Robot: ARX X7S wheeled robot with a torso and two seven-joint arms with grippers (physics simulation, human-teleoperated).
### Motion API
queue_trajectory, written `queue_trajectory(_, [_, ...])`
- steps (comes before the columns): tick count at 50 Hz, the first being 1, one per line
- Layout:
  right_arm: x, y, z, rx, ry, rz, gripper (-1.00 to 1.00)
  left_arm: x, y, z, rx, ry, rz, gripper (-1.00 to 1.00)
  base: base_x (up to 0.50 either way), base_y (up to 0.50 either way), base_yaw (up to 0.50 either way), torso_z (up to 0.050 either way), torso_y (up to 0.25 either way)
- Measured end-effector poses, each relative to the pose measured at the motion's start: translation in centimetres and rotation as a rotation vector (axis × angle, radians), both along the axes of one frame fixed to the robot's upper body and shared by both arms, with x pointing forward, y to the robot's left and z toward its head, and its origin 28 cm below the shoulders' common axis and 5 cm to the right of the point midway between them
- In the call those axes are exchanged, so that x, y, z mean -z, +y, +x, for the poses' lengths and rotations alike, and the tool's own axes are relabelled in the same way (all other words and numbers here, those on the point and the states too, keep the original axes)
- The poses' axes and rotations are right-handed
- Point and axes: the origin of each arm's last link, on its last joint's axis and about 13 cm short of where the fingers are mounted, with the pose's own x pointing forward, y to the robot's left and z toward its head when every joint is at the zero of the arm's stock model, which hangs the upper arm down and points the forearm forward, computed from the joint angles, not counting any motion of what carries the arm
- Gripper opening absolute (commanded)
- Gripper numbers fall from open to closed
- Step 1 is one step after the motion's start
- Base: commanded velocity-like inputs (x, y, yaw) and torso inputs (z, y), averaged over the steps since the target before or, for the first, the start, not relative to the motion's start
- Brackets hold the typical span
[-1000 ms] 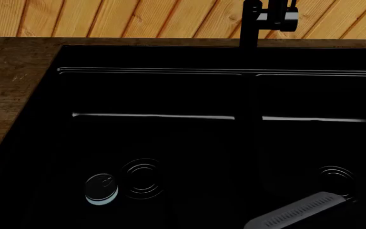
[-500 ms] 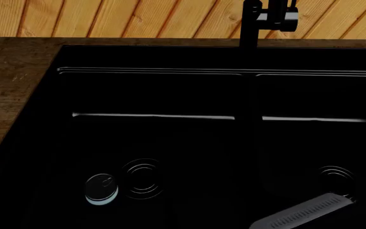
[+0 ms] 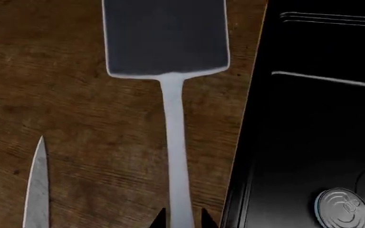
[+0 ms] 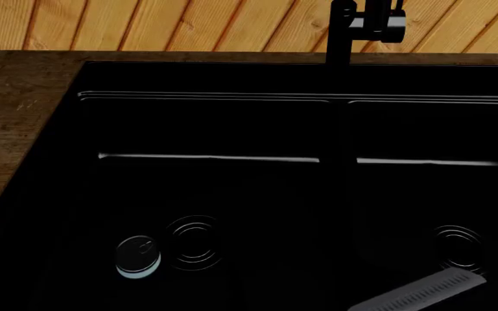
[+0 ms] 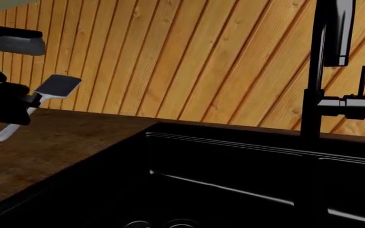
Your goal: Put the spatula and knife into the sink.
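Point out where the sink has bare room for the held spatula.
The sink's left basin is bare across its far half, from the back wall to the ringed drain; a round tin can sits beside that drain. The left gripper holds the spatula over the counter beside the knife.
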Motion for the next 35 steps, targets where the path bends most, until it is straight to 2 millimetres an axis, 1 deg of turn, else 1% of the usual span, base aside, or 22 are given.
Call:
queue_trajectory(9, [0.1,0.0,0.0,-0.002,0.001,0.000,1.00,-3.5,-1.7,0.4,0.140,-0.104,-0.038,-1.00,0.00,0.00,0.00,0.000,0.000])
queue_trajectory(14, [0.2,0.0,0.1,-0.005,0.004,0.000,1.00,-4.4,-2.7,1.2,0.214,-0.128,-0.057,-1.00,0.00,0.00,0.00,0.000,0.000])
queue_trajectory(18, [0.3,0.0,0.2,-0.006,0.005,0.000,1.00,-4.8,-3.5,2.1,0.273,-0.133,-0.081,-1.00,0.00,0.00,0.00,0.000,0.000])
queue_trajectory(23, [0.3,0.0,0.2,-0.007,0.005,0.002,1.00,-4.7,-4.7,3.4,0.342,-0.124,-0.121,-1.00,0.00,0.00,0.00,0.000,0.000])
queue_trajectory(26, [0.3,0.0,0.2,-0.008,0.005,0.003,1.00,-4.3,-5.5,3.9,0.386,-0.103,-0.142,-1.00,0.00,0.00,0.00,0.000,0.000])
queue_trajectory(30, [0.3,0.0,0.2,-0.008,0.004,0.004,1.00,-3.1,-6.5,4.4,0.451,-0.055,-0.161,-1.00,0.00,0.00,0.00,0.000,0.000])
queue_trajectory(35, [0.2,-0.1,0.2,-0.008,0.003,0.005,1.00,-1.2,-7.6,4.8,0.527,0.022,-0.158,-1.00,0.00,0.00,0.00,0.000,0.000])
